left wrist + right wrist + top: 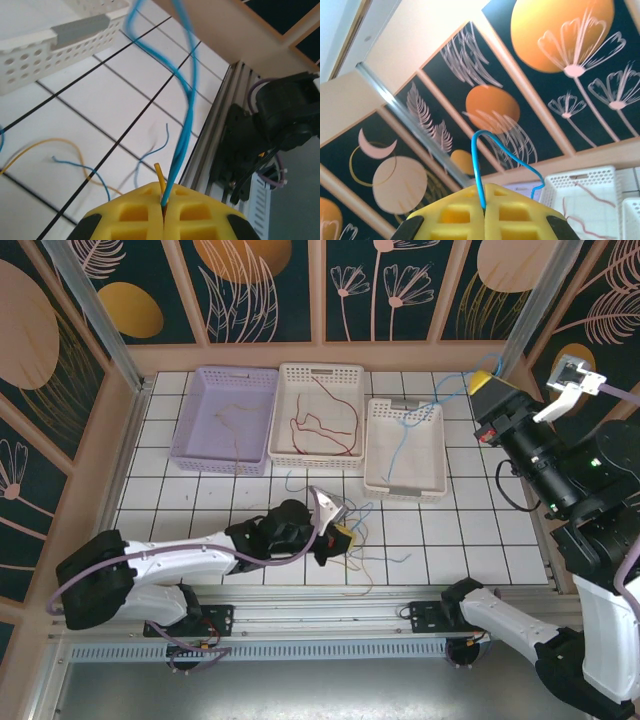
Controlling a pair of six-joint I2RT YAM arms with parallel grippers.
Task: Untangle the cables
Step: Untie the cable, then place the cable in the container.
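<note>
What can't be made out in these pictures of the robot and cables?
- Left wrist view: the blue cable, pinched in the left end effector, blurs and runs off the top edge.
- Right wrist view: the right end effector hides the gripped end of its blue wire.
- Top view: the loose cables are too thin to trace where they cross.

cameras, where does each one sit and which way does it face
top external: above and behind, looking down on the table and baskets; left arm, right arm show
left wrist: low over the tiles, facing rightward toward the right arm; left gripper shows
right wrist: raised, tilted up at the patterned wall; right gripper shows
shared: both wrist views show a blue cable pinched
</note>
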